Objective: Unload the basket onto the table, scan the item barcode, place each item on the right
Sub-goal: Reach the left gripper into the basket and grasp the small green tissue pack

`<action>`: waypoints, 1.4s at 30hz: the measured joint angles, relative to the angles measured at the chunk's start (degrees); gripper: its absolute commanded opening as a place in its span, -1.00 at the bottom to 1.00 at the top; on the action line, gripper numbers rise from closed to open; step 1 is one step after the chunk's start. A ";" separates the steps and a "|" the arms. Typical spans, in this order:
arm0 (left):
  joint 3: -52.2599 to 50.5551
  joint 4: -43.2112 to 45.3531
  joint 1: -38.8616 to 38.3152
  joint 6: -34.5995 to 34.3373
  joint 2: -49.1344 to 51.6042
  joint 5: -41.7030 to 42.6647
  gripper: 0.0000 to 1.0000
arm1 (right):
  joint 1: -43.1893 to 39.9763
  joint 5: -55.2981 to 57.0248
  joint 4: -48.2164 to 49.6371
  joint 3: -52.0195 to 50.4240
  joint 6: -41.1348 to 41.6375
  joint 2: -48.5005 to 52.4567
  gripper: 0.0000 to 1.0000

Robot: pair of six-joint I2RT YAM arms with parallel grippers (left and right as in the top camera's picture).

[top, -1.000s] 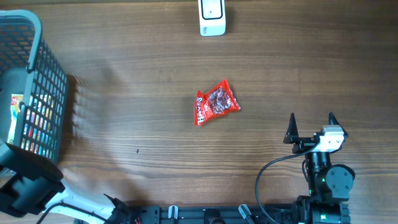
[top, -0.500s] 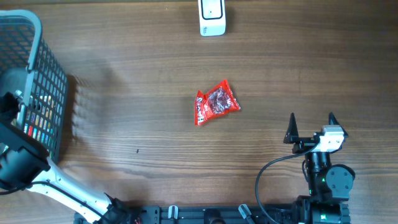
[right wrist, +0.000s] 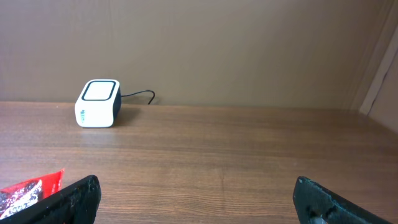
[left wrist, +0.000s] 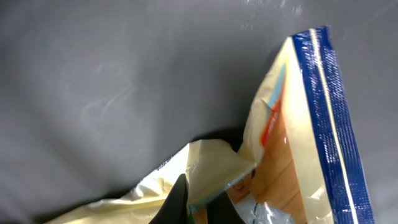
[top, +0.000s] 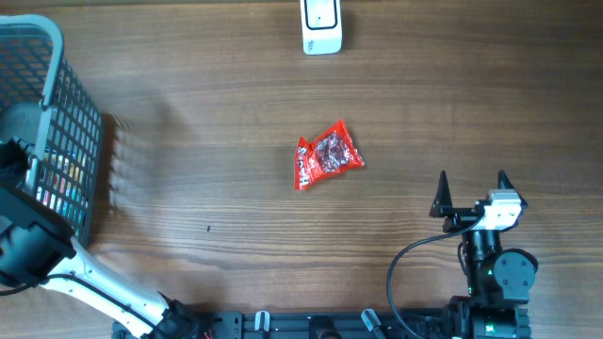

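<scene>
In the left wrist view my left gripper [left wrist: 198,199] is shut on the folded edge of a cream packet with a blue stripe [left wrist: 292,143], which lies on the basket's grey floor [left wrist: 112,74]. No barcode shows on it. From overhead, the left arm [top: 28,235] reaches into the grey basket [top: 71,113] at the table's left edge. The white scanner [top: 321,26] [right wrist: 97,103] stands at the far middle of the table. My right gripper [top: 471,191] [right wrist: 199,202] rests open at the near right, holding nothing.
A red snack packet [top: 326,156] [right wrist: 28,186] lies mid-table, between the scanner and the right gripper. Colourful packets show through the basket's mesh wall [top: 57,174]. A black cable runs from the scanner [right wrist: 140,94] toward the wall.
The left arm swung down into the basket and its jaws closed on the cream packet. The right arm, red packet and scanner stayed put.
</scene>
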 measured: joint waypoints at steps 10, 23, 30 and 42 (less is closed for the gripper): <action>6.93 -2.91 0.00 -5.35 -18.14 -0.26 -0.92 | 0.00 0.00 0.00 0.00 0.00 0.00 0.99; 9.29 5.09 -0.37 -14.16 -45.42 10.16 0.96 | 0.00 0.00 0.00 0.00 0.00 0.00 0.99; 8.50 -13.31 -0.70 -9.22 -24.20 3.28 0.97 | 0.00 0.00 0.00 0.00 0.00 0.00 0.99; 8.39 -23.54 -1.40 3.15 -4.31 4.79 0.85 | 0.00 0.00 0.00 0.00 0.00 0.00 0.99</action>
